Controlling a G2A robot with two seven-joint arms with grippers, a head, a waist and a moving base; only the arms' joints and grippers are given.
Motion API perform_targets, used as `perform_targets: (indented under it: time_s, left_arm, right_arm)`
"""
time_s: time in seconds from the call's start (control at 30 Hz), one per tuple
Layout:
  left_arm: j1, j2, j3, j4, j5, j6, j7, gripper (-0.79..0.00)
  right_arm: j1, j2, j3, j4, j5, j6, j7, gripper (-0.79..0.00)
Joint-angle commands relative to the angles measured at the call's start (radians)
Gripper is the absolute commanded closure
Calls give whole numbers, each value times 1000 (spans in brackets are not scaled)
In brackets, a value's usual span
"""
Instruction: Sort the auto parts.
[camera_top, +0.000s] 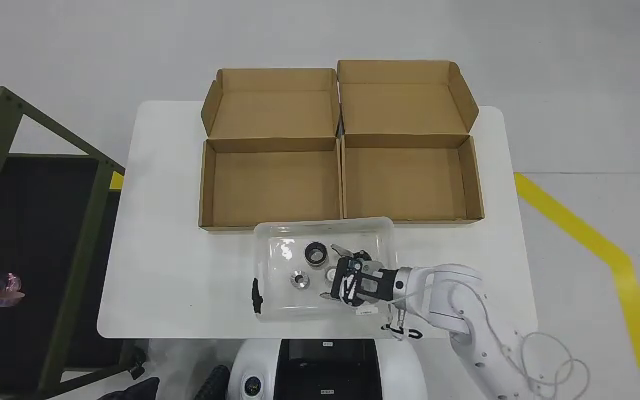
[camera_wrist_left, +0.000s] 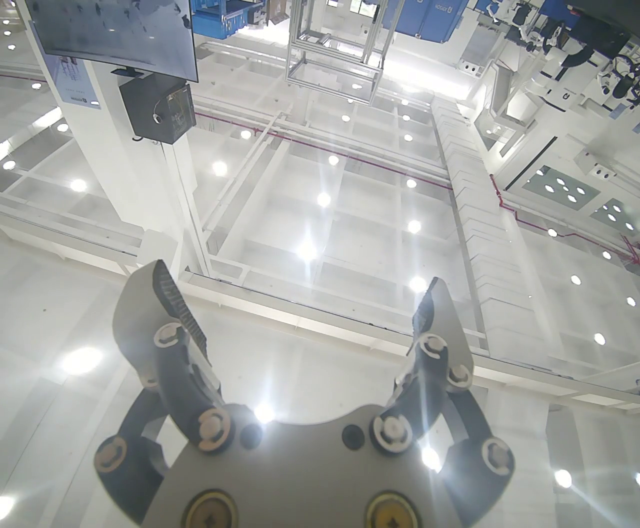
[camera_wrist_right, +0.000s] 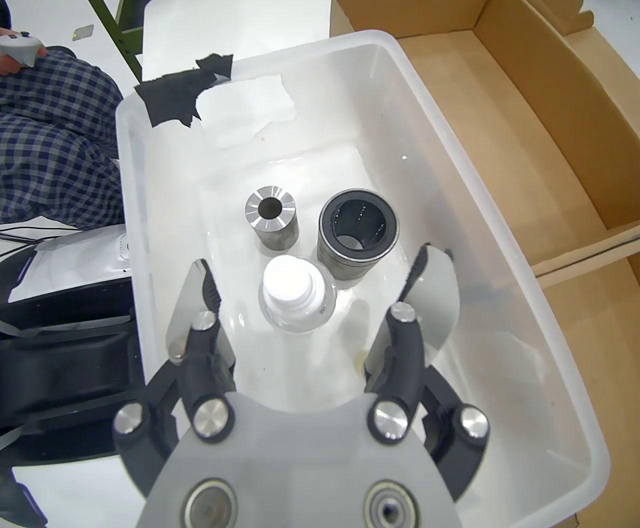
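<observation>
A clear plastic bin (camera_top: 265, 262) (camera_wrist_right: 505, 280) at the table's front holds the parts. Inside stand a silver metal cylinder (camera_wrist_right: 271, 216) (camera_top: 298, 279), a black ring-shaped bearing (camera_wrist_right: 358, 235) (camera_top: 317, 255) and a small clear bottle with a white cap (camera_wrist_right: 295, 295). My right gripper (camera_wrist_right: 317, 272) (camera_top: 342, 282) is inside the bin, open, its fingers on either side of the bottle and apart from it. My left gripper (camera_wrist_left: 297, 280) is open with nothing between its fingers and points up at a ceiling.
Two open cardboard boxes, a left box (camera_top: 270, 187) and a right box (camera_top: 405, 180), stand side by side just behind the bin, lids folded back. Black tape (camera_wrist_right: 175, 95) marks the bin's left rim. The right box's wall (camera_wrist_right: 545, 150) runs close beside the bin.
</observation>
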Motion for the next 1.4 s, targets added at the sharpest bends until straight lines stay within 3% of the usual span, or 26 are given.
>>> perform_targets:
  time_s: [0.0,0.13,0.2,0.23,0.77,1.03,1.37]
  left_arm:
    - [0,0,0,0,0,0,0,-785]
    - [0,0,0,0,0,0,0,-785]
    - [0,0,0,0,0,0,0,-785]
    - [0,0,0,0,0,0,0,-785]
    - [0,0,0,0,0,0,0,-785]
    - [0,0,0,0,0,0,0,-785]
    - [0,0,0,0,0,0,0,-785]
  right_arm:
    - [3,1,-2,4,-1,1,3,-323]
    - [8,4,-7,11,-3,0,8,-182]
    - [9,6,-7,14,0,1,6,-18]
    - [9,7,-6,14,4,0,4,0]
    - [-34,35,78,-97,67,-45,-38,0]
    - [-22,52,171,-80,271,-128,-101,0]
    - [60,45,137,95,674,-31,-160,0]
